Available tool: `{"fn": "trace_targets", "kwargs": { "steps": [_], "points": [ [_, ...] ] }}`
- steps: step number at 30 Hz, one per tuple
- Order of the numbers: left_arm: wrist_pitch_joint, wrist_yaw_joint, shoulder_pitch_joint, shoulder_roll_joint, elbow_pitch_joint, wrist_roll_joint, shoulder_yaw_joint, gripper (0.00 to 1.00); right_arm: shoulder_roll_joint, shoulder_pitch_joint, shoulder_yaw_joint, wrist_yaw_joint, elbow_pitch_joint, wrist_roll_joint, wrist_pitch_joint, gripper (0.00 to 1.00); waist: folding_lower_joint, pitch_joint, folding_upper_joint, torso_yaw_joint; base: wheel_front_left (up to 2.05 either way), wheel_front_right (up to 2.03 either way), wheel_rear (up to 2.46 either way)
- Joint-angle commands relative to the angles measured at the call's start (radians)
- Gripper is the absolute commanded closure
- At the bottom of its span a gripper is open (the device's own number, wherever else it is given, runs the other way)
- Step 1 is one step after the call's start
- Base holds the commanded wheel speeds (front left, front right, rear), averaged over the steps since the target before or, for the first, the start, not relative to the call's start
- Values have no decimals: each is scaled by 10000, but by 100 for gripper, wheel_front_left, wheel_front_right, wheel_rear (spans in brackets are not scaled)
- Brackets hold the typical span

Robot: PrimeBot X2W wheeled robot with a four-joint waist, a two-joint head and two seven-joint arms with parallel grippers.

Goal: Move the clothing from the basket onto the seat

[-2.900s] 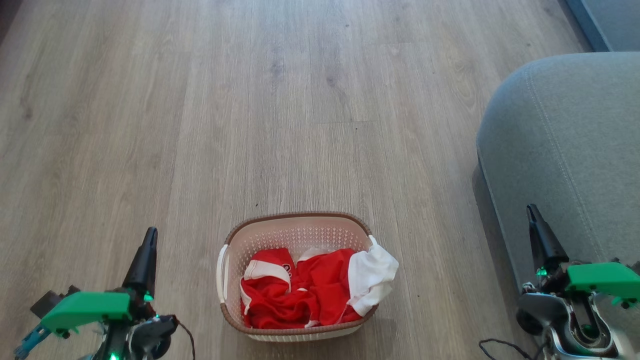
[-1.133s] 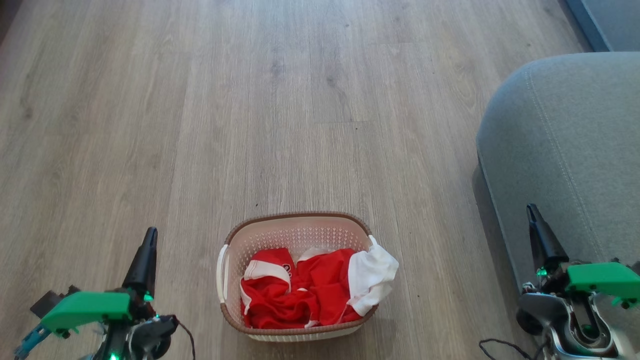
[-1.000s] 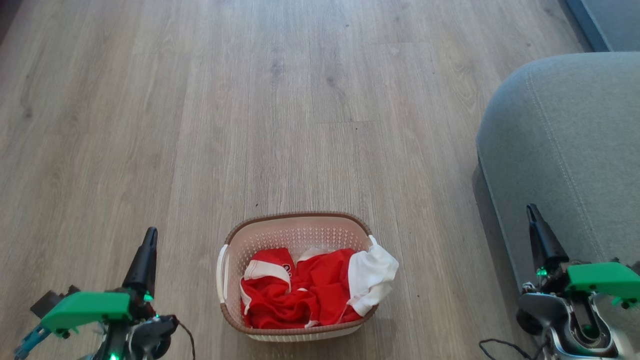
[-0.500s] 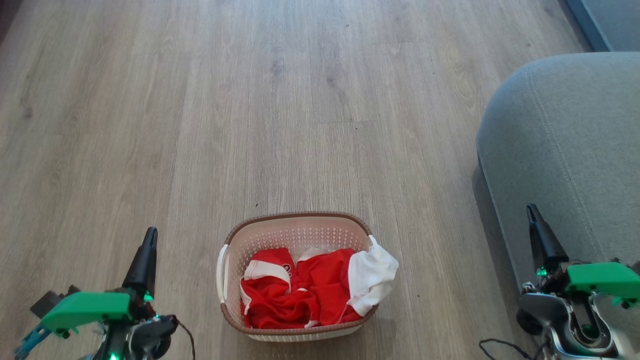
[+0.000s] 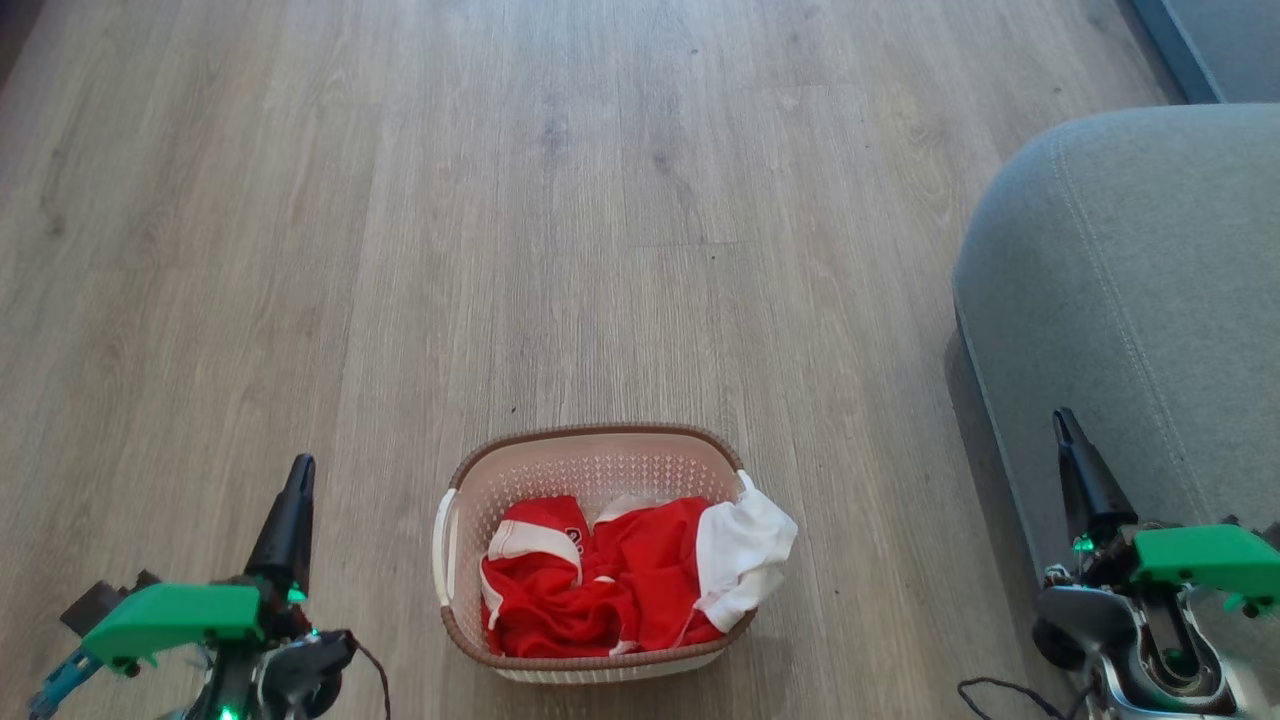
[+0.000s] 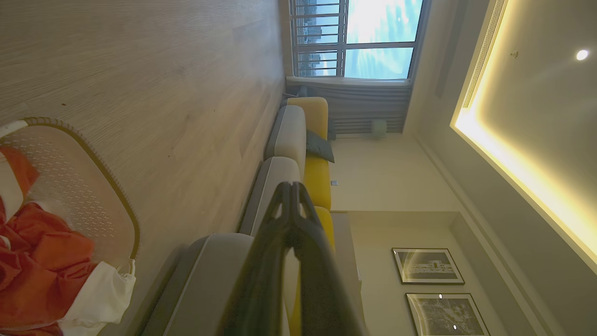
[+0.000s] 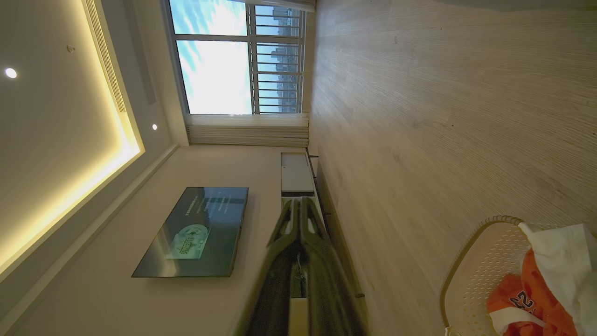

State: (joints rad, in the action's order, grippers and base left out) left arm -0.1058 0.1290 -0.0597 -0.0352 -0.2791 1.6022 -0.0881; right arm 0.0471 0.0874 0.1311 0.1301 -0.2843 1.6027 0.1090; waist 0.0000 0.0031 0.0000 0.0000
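Dark, closed tight and empty, two grippers sit in the frame's lower corners: left gripper and right gripper. Between them, at lower centre, one basket holds one heap of red-and-white clothing, with white fabric spilling over its right rim. One grey seat occupies the right edge, on the wood floor.

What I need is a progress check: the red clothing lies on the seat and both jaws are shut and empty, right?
No: the head view shows the clothing in the basket, not on the seat. Both jaws are shut and empty.
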Motion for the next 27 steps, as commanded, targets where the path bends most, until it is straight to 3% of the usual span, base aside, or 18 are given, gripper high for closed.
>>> {"fn": "trace_targets", "kwargs": {
  "steps": [1,7,8,12,27],
  "points": [
    [-71,17,-482,-150,342,68,-253,100,31,205,-177,6,395,62,39,100,0,0,0,0,0,0,0],
    [-71,17,-482,-150,343,68,-253,100,31,205,-177,6,395,62,39,100,0,0,0,0,0,0,0],
    [-71,17,-482,-150,343,68,-253,0,31,205,-177,6,395,62,39,0,0,0,0,0,0,0,0],
    [14,0,266,42,-504,-4,2,0,-57,-159,-46,4,-565,-2,-2,0,0,2,0,0,0,0,0],
    [378,2,-166,-62,-762,-285,117,0,64,307,-429,4,-677,-305,-360,0,0,51,0,-17,0,0,0]
  ]
}}
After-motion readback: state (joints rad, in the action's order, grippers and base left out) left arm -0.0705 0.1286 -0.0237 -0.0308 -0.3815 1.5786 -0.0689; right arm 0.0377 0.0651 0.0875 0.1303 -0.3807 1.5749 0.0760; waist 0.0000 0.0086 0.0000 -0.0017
